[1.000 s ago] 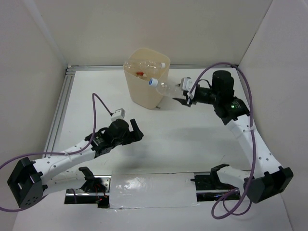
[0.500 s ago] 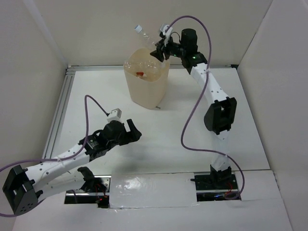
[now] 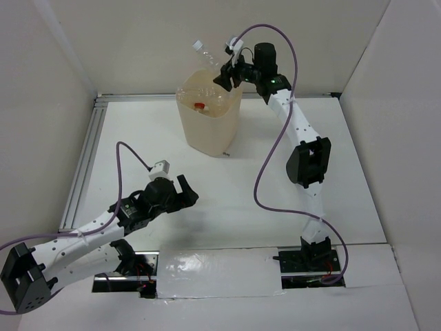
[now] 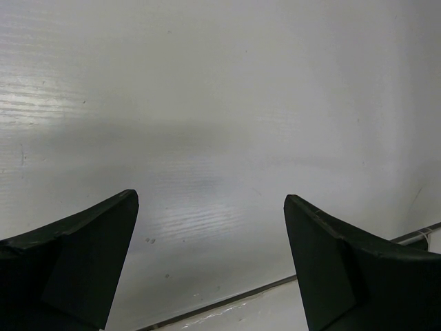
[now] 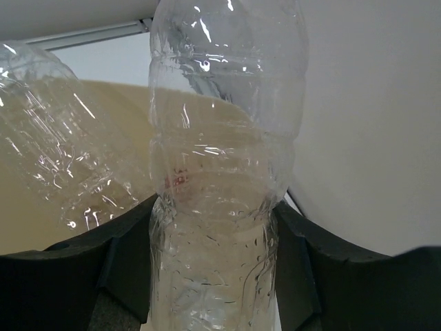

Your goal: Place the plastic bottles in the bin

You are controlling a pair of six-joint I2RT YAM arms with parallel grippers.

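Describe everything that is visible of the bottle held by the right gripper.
The bottle is clear, ribbed, slightly dented plastic and looks empty, with a pale cap. The right gripper clamps its body between both fingers. It hangs tilted over the bin, cap end raised and pointing left in the top view.
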